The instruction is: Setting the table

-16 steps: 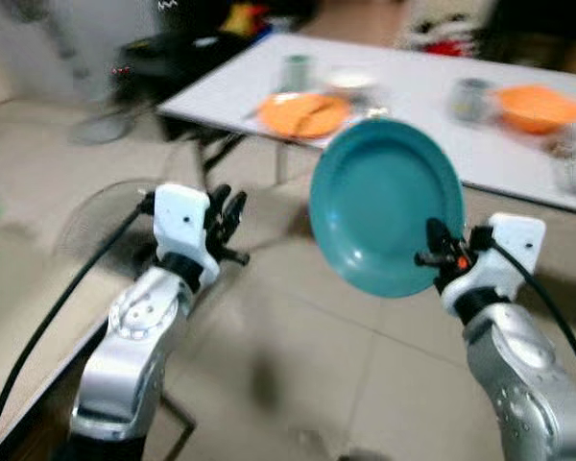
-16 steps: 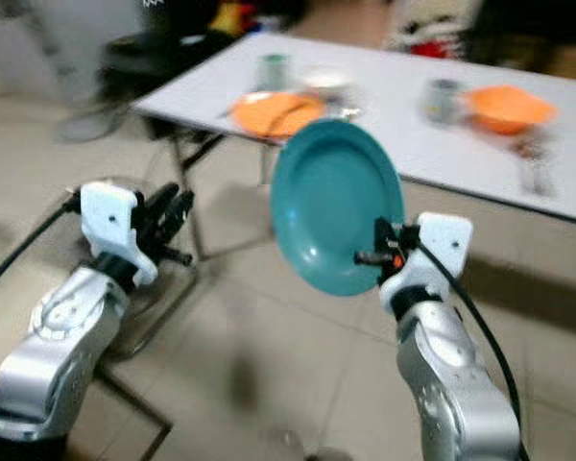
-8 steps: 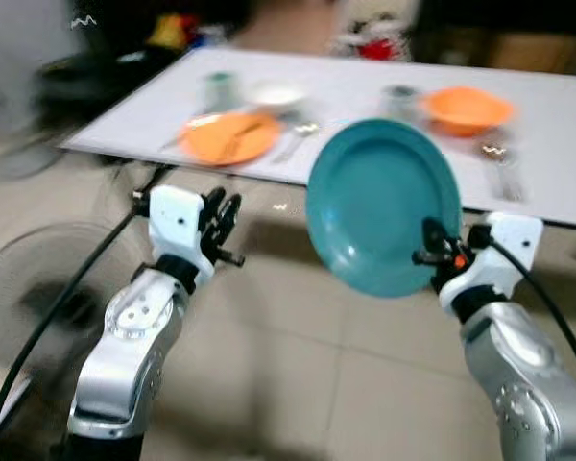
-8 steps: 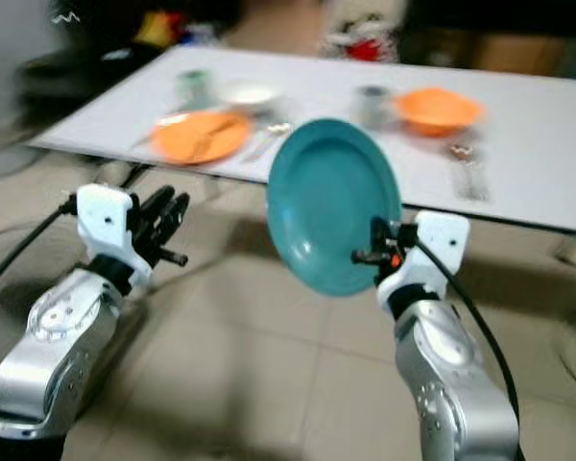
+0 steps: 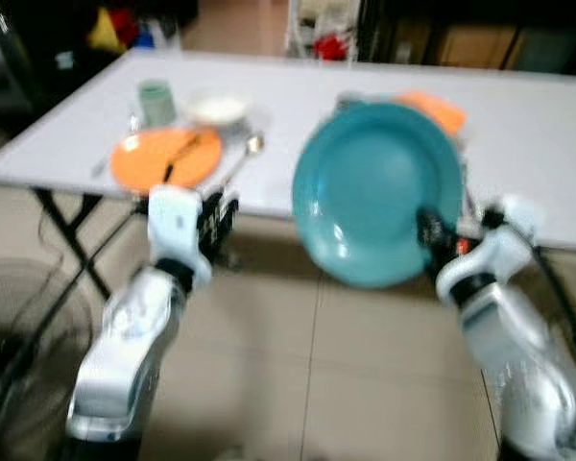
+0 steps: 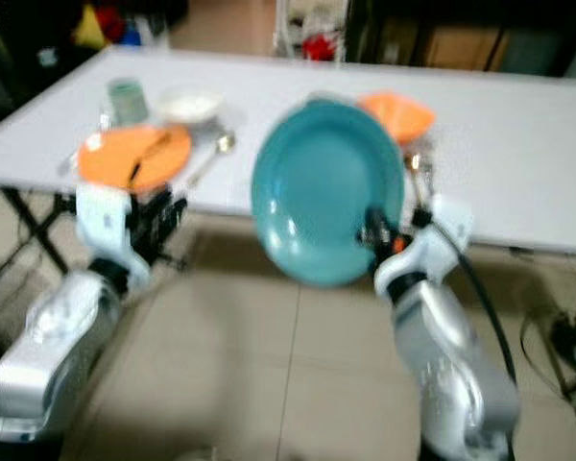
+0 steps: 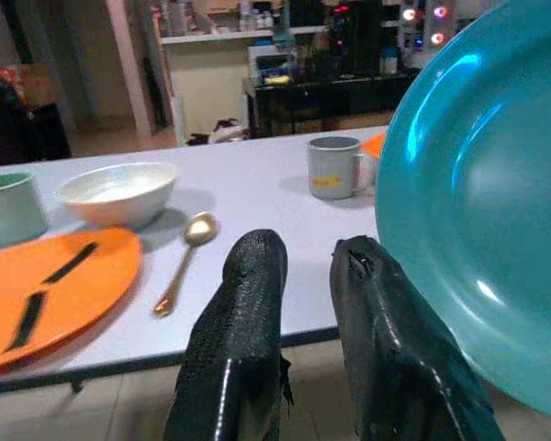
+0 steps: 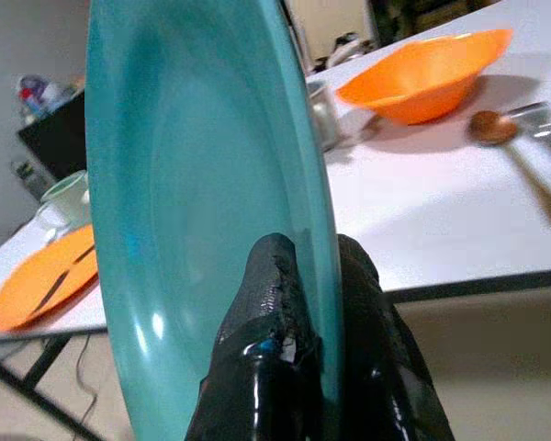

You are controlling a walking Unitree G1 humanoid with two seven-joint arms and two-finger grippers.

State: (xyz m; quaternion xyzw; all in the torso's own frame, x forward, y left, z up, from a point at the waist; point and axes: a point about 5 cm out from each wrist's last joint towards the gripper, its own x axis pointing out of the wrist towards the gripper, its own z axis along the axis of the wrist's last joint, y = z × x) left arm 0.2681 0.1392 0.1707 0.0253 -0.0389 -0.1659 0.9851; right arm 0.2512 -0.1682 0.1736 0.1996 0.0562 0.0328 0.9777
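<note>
White table (image 5: 557, 125): long, folding, straight ahead of us; one place is laid at its left end, a second begun at the middle.

Teal plate (image 5: 376, 192): ours to deliver, carried nearly on edge in front of the table, short of it and not yet over the top, its face toward us. We judge the upright hold suits a rim pinch while walking.

Orange plate (image 5: 163, 157): left setting, a dark utensil across it.

Orange bowl (image 8: 421, 73): middle setting, behind the teal plate.

Right gripper (image 8: 308, 303): clenched on the teal plate's lower rim, one finger each side.

Left gripper (image 7: 298, 312): fingers close together, grasping nothing, raised beside the load.

White bowl (image 7: 117, 191), grey mug (image 7: 331, 167), gold spoon (image 7: 185, 257): on the tabletop.
</note>
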